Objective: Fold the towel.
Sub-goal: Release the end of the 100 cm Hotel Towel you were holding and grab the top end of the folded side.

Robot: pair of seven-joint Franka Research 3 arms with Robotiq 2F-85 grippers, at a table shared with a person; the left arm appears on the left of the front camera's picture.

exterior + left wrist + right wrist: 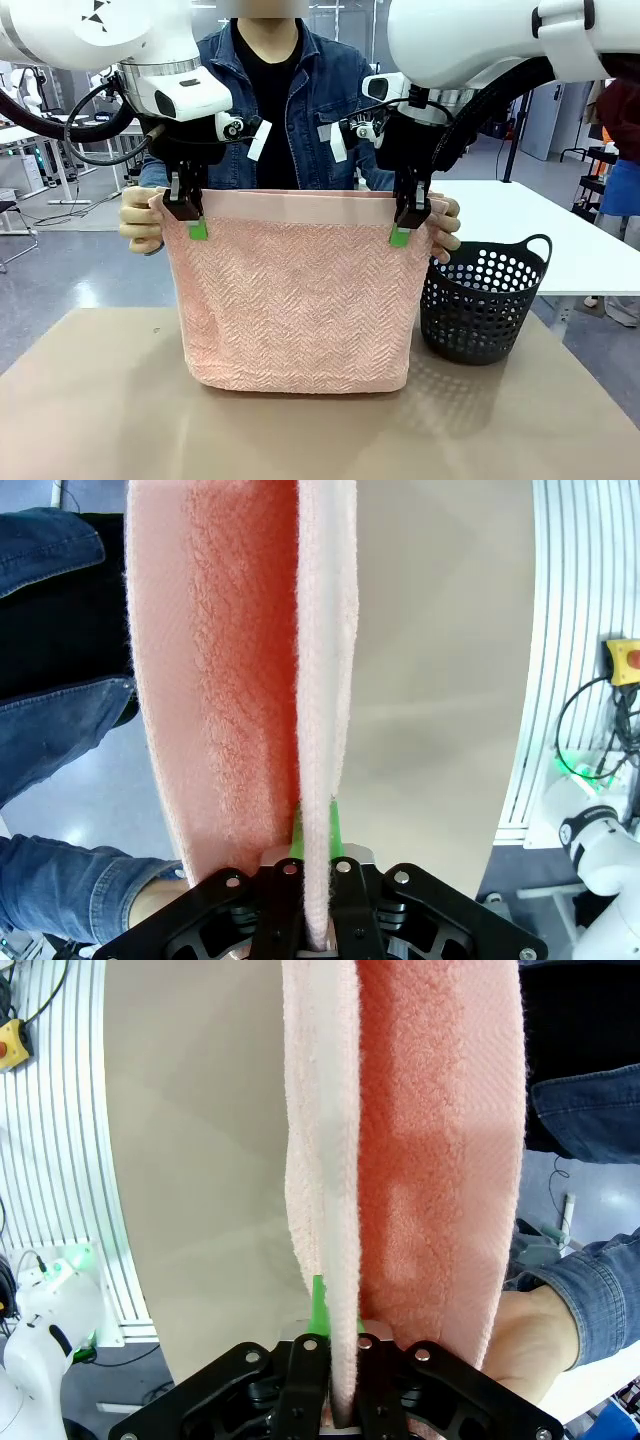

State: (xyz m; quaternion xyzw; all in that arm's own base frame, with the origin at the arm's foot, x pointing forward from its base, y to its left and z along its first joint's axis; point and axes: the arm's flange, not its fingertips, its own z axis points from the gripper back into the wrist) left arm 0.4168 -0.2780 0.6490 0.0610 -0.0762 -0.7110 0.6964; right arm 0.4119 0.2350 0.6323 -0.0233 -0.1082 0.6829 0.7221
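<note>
While the bare near stretch of the table lies in front of us, the towel hangs upright over its middle, and its lower fold appears to rest on the surface. Our left end effector is clenched on the near layer's top edge toward one corner. Our right end effector is clenched on the same edge toward the other, with the green pads pressed flat just under the smooth band.

From the wrist views we see two layers of cloth: the one we pinch, and a second behind it with a gap between. Just beyond, a person's hand holds the far layer beside our left grip, and another hand holds it beside our right. A black perforated basket stands near the towel on our right.

We judge the fold half made. To do it well, we should hold both grips level and equally tight and bring our edge squarely onto the person's edge. We should let go only once the corners match.
</note>
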